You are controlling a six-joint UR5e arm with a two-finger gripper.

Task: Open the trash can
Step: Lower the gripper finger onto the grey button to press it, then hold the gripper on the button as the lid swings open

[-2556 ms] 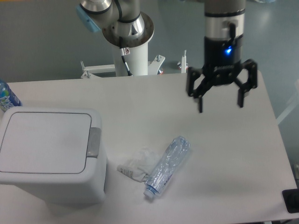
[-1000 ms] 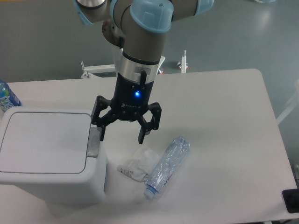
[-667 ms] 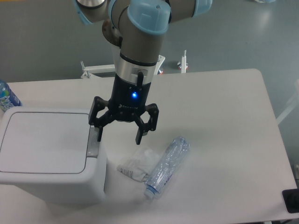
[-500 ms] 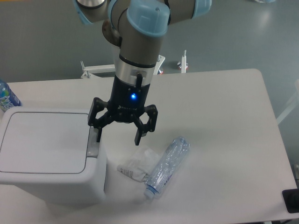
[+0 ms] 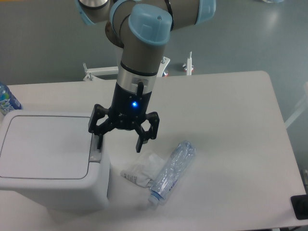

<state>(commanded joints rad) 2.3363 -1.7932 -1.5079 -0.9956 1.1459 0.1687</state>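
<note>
Trash can (image 5: 48, 161) is parked at the near left corner of your bench (image 5: 231, 144), white and boxy, with the flat lid down and shut. The grey push tab (image 5: 96, 150) runs along the lid's right edge. Your claw (image 5: 119, 141) points down at a slant with its fingers spread wide and nothing between them. The left fingertip (image 5: 99, 142) sits right at the top end of that grey tab, but you can't really tell from this angle whether it's pressing on it or just above it. The right fingertip (image 5: 139, 145) hangs off the can's side, over the bench. A blue light glows on the claw's body. Just right of the can there's a crumpled white wrapper (image 5: 143, 169), and a crushed clear bottle (image 5: 172, 171) lies at a slant touching it, cap end toward you. Another bottle with a blue label (image 5: 7, 99) peeks in at the far left edge, behind the can.
</note>
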